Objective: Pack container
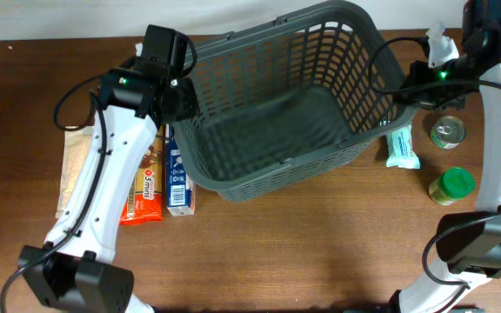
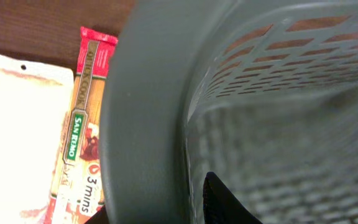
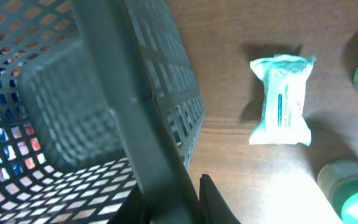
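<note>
The container (image 1: 277, 113) is a large dark grey lattice basket standing at the back middle of the table, skewed a little. My left gripper (image 1: 177, 97) is shut on its left rim. In the left wrist view the thick rim (image 2: 142, 112) fills the space between the fingers (image 2: 219, 205) of that gripper (image 2: 157, 214). My right gripper (image 1: 404, 94) is shut on the right rim. In the right wrist view the rim (image 3: 123, 93) runs down into that gripper (image 3: 173, 208), clamped between both jaws. The basket's inside looks bare.
Left of the basket lie a red pasta packet (image 1: 146, 187), a blue and white box (image 1: 177, 178) and a beige bag (image 1: 75, 169). To its right are a teal packet (image 1: 402, 146), a tin can (image 1: 448, 132) and a green-lidded jar (image 1: 451, 185).
</note>
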{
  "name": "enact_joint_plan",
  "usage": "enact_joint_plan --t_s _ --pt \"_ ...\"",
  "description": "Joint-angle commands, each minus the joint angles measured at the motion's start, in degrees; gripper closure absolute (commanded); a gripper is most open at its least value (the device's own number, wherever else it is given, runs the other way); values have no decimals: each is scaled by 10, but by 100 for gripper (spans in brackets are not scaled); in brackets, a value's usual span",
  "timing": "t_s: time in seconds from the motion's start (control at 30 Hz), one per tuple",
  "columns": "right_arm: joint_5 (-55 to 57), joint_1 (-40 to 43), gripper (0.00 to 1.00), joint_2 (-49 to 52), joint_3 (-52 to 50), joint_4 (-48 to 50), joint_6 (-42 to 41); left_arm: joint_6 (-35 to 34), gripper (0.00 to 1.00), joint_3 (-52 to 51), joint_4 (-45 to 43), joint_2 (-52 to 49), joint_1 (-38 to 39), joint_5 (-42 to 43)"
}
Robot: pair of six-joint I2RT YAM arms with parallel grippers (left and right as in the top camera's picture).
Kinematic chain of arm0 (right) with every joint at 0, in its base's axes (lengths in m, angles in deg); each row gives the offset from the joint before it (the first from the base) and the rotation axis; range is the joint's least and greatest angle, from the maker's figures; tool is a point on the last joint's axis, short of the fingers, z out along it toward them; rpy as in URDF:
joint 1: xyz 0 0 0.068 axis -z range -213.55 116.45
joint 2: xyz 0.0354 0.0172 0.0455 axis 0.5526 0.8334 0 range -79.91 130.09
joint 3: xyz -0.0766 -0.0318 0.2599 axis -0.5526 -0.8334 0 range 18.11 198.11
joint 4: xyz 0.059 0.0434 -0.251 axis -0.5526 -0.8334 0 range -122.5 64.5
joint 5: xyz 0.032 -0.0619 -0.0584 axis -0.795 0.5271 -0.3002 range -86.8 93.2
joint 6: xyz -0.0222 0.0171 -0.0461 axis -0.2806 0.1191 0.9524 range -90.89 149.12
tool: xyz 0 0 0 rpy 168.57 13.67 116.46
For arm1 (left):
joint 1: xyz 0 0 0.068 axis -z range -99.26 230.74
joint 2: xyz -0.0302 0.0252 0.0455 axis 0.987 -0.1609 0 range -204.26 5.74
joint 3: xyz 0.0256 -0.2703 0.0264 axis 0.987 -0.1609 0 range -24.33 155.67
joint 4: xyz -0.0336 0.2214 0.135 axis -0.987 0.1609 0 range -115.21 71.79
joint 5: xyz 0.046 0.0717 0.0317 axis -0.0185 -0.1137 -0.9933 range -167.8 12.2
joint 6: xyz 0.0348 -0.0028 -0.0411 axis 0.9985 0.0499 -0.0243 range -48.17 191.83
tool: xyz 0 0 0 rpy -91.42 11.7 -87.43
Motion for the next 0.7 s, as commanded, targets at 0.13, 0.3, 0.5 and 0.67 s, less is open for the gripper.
enact_joint_plan --t_s 0.13,0.3,0.5,0.67 --pt "25 -3 88 -11 -5 -42 -28 24 75 23 0 -16 -22 0" --pt "25 -3 88 -36 -5 -54 -29 40 75 24 -7 -16 -36 0" --pt "25 -3 88 -48 -5 -62 -32 46 75 24 -12 -16 -37 -2" --pt "26 -3 88 -49 -5 -78 -32 48 76 25 -29 -19 -37 -2"
